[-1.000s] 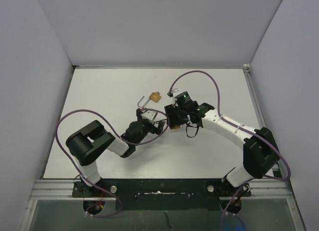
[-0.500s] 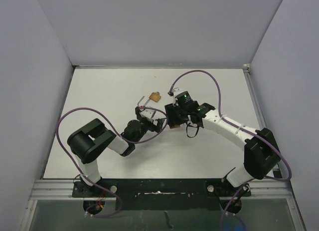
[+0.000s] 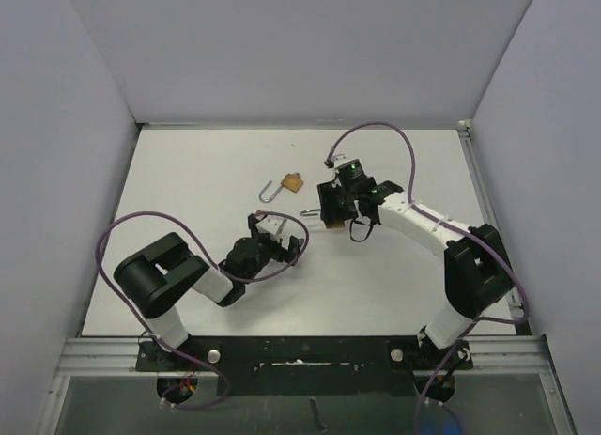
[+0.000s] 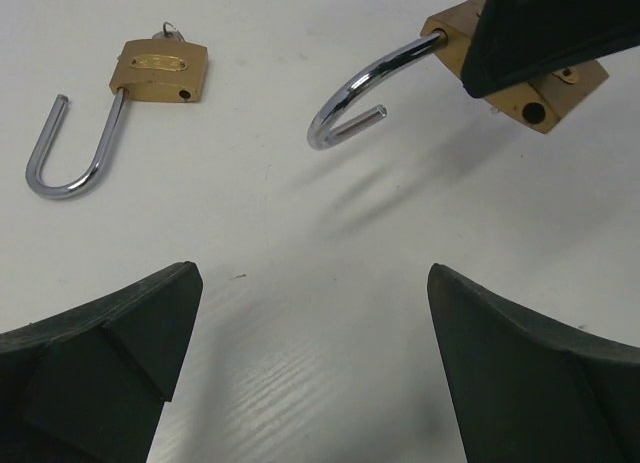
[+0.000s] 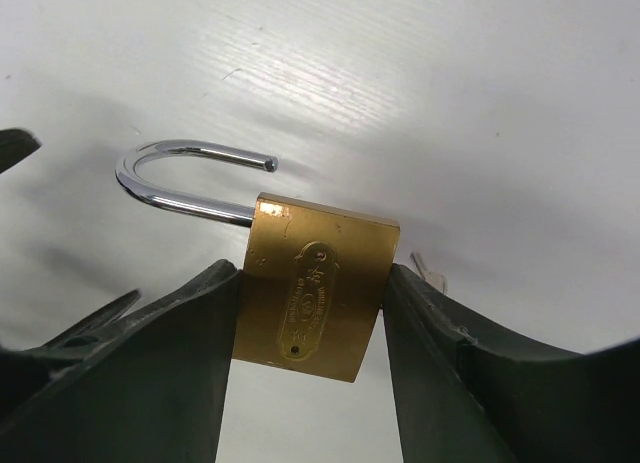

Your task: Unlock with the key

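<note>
Brass padlock with open steel shackle (image 5: pixel 318 288) is clamped between right gripper (image 5: pixel 312 318) jaws, with small silver key (image 5: pixel 428 271) poking out beside it; an even, level grip is advised. Left gripper (image 4: pixel 310 283) jaws are spread wide and empty, with second brass padlock (image 4: pixel 165 70) ahead of them.

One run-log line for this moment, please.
left gripper: open | right gripper: grips padlock, shackle open | second padlock: on table, shackle open

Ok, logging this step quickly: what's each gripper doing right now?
Left gripper: open, empty.
Right gripper: closed on the unlocked brass padlock.
</note>
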Motion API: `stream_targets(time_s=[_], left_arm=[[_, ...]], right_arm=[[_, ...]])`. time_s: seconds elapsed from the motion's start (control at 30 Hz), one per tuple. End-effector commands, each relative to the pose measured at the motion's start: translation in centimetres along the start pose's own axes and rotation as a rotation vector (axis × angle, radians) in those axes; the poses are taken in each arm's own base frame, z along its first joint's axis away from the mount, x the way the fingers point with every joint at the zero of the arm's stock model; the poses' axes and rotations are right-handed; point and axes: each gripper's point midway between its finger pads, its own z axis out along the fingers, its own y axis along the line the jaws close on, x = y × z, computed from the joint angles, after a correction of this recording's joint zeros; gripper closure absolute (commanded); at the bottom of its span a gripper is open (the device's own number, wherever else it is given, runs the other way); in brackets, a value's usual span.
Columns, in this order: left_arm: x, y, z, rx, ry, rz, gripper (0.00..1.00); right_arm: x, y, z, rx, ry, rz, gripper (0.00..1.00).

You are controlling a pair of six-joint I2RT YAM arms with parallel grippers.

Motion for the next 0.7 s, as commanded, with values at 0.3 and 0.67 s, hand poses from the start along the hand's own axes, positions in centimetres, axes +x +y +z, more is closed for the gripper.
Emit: stream_targets(time_s=[0.3,0.67], left_arm=[[-6.3,3.4,-6.6,-0.178,-0.080,-0.126,0.02],[-8.2,4.7,-11.2,-0.222,-0.086,-0.179,0.02]], right_arm=[[-9.0,-3.1,2.9,0.106,-0.269,-0.025,0.78],[-6.6,-4.4,6.8,0.131,-0.162,-0.004,0.78]])
